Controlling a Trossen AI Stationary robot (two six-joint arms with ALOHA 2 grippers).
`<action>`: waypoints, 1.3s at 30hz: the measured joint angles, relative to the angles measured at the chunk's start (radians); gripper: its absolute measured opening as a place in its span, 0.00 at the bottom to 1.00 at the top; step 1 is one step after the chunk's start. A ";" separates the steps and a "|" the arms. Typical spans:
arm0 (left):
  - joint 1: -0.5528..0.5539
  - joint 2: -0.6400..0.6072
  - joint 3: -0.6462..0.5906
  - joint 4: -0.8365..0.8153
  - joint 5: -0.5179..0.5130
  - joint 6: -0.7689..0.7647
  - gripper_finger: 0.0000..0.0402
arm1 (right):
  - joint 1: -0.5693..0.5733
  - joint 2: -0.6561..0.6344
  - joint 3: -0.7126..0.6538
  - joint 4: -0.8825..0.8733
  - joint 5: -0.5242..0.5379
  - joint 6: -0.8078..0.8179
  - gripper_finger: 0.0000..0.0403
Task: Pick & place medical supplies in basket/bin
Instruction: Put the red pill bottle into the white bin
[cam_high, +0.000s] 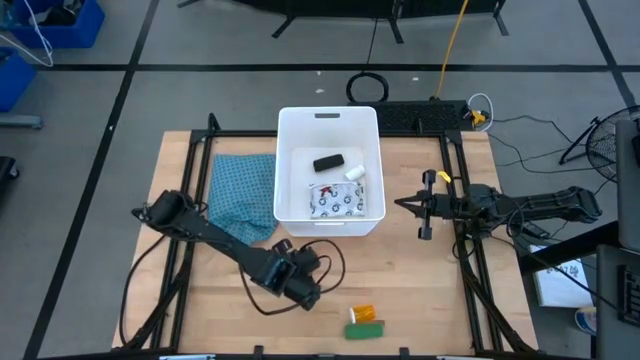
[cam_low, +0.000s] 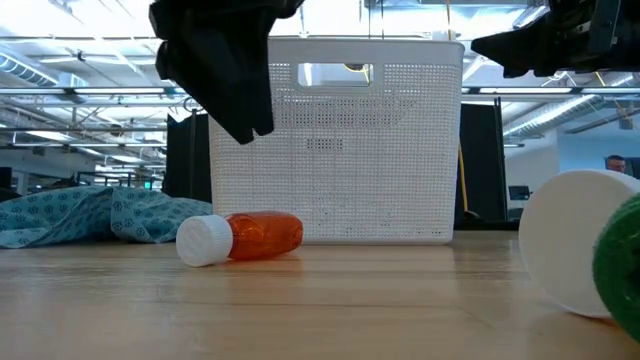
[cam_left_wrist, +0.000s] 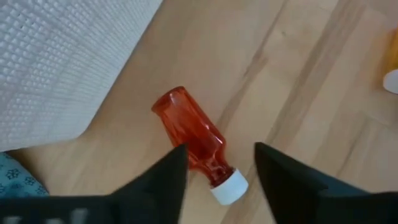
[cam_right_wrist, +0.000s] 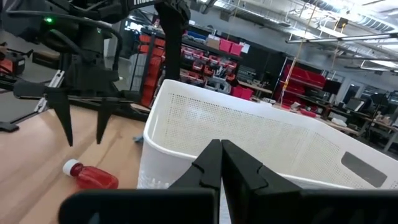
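The left gripper (cam_left_wrist: 217, 163) hung over the table in front of the tub (cam_high: 295, 135), near its front-left corner, with its fingers (cam_left_wrist: 165, 177) spread wide and holding nothing. Between and just beyond those fingers lay the red bottle (cam_left_wrist: 191, 134) on its side on the bare wood, its white cap (cam_left_wrist: 229, 188) pointing back toward the gripper and its base toward the tub wall. The bottle touched neither finger; in the left wrist view it sat closer to one finger than to the other. In the low view the same bottle (cam_low: 262, 236) rested flat in front of the tub's perforated wall (cam_low: 400, 150), cap toward the teal cloth (cam_low: 90, 216), with the dark gripper (cam_low: 235, 70) above it and clear of the tabletop.

The cloth (cam_high: 240, 195) lay crumpled against the tub's left side. Inside the tub were the patterned white pouch (cam_high: 336, 201), a black packet (cam_high: 328, 162) and a small white cylinder (cam_high: 355, 173). Near the table's front edge, well apart from the left gripper, sat an orange vial (cam_high: 363, 313) with a green packet (cam_high: 364, 329) just beside it.

The right gripper (cam_right_wrist: 221, 163) waited in the air to the right of the tub, its fingers pressed together and empty, pointing toward the tub's wall (cam_right_wrist: 249, 140).
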 joint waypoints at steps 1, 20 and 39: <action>0.006 0.000 0.000 0.001 0.010 0.004 0.55 | 0.000 0.000 0.000 0.000 0.000 0.003 0.00; 0.101 0.088 -0.007 0.002 0.129 -0.019 0.96 | 0.000 0.000 0.000 -0.015 0.001 0.006 0.00; 0.136 0.171 -0.006 0.020 0.172 0.037 0.95 | 0.000 0.000 0.000 -0.018 0.005 0.004 0.00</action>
